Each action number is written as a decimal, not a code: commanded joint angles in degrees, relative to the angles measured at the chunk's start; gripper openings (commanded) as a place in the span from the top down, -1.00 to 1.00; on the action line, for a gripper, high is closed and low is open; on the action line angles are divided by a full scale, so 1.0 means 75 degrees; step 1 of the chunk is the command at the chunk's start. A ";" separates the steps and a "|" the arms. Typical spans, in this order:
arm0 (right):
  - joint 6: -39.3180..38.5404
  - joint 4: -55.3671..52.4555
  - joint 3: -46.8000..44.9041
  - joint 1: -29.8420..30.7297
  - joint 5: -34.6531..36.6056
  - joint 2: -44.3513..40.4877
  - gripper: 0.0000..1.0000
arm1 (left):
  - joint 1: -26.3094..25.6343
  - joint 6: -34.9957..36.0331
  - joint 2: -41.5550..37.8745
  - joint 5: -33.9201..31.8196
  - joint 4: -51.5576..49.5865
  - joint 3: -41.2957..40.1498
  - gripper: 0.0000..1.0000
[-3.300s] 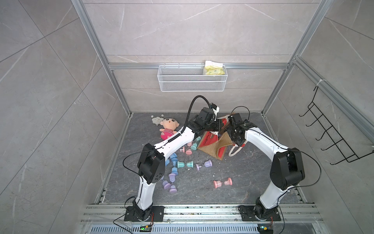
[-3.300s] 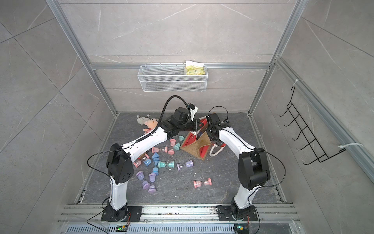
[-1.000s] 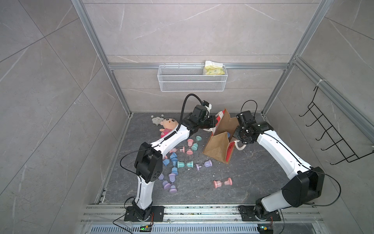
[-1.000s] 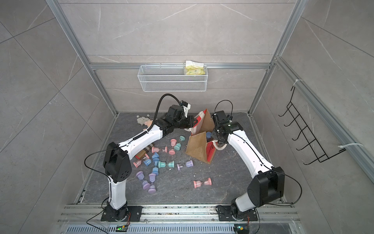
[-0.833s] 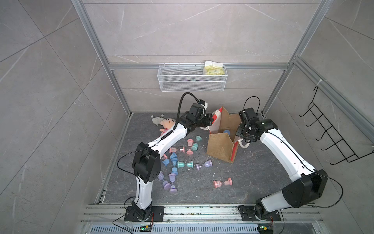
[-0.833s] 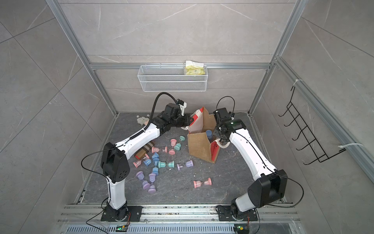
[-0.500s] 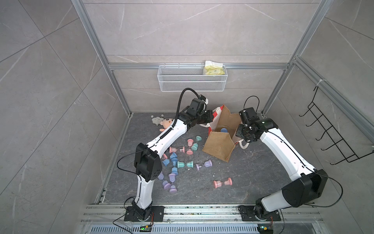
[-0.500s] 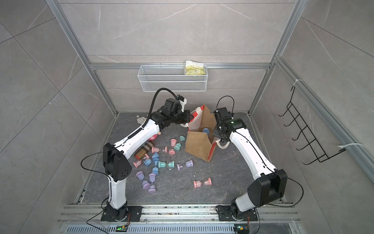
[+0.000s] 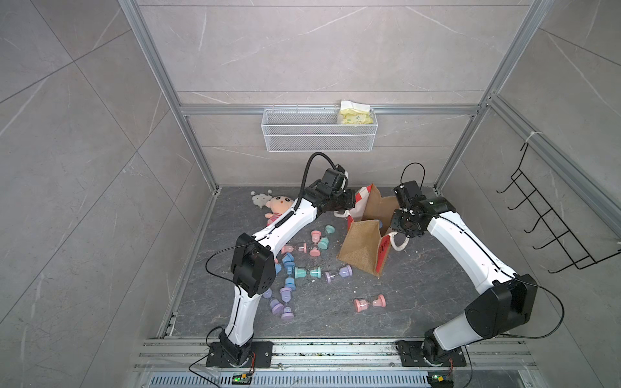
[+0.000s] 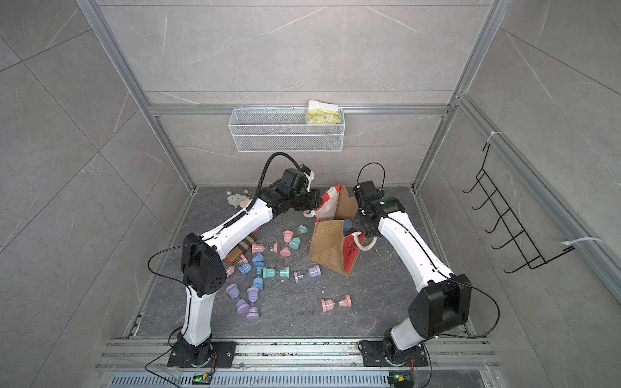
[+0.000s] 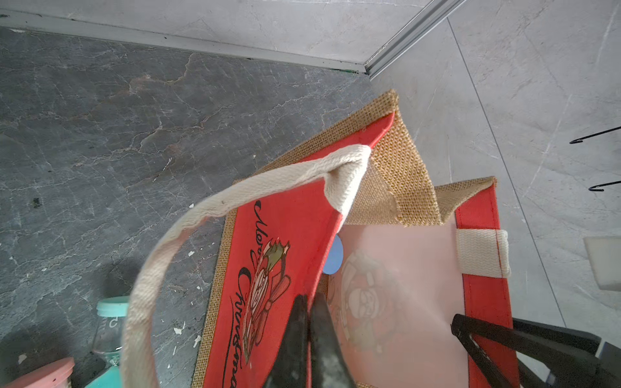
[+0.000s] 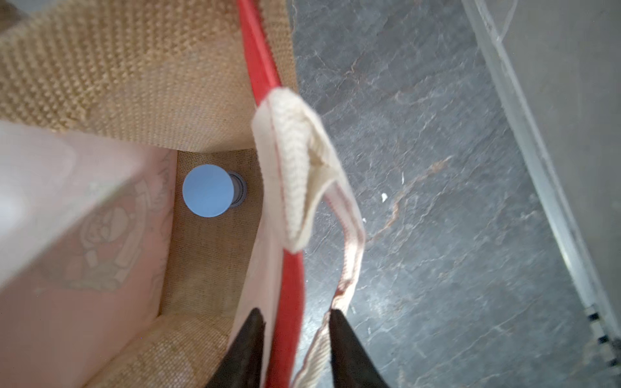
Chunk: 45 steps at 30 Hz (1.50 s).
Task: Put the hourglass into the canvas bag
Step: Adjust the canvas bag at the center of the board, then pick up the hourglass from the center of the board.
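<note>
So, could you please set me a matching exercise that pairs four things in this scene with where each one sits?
Things:
1. blue hourglass
2. plush doll
3. yellow packet
4. lone pink hourglass

Places:
A. in the hanging wire basket
B. lying alone on the floor, toward its near edge
C. inside the canvas bag
D. on the floor at its far edge

Pairs: 1-C, 2-D, 3-A, 4-B.

Left arm (image 9: 289,225) and right arm (image 9: 467,245) are reaching forward, wrists angling toward each other. Left gripper (image 11: 307,302) is pinching the canvas bag (image 11: 279,228) panel. Right gripper (image 12: 296,314) is pointing down, jaws standing apart.
</note>
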 commanded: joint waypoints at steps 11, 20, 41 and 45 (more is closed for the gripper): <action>0.0035 -0.2261 0.1582 0.1048 0.0509 -0.1049 -0.51 | 0.0052 0.0132 -0.0716 -0.0160 0.0028 -0.0101 -0.50; 0.2498 -0.3194 -0.0156 0.3104 0.0639 -0.2531 -0.69 | 0.0068 -0.0307 -0.3041 -0.0982 0.0675 -0.2545 -0.99; 0.7794 0.0698 -0.4696 0.6638 -0.0681 -0.1384 -0.88 | -0.0001 -0.1674 -0.6259 -0.1711 0.0649 -0.5729 -0.99; 0.8051 0.1063 -0.4962 0.6635 -0.0788 -0.0938 -0.91 | -0.0003 -0.1703 -0.6379 -0.1803 0.0835 -0.5895 -0.99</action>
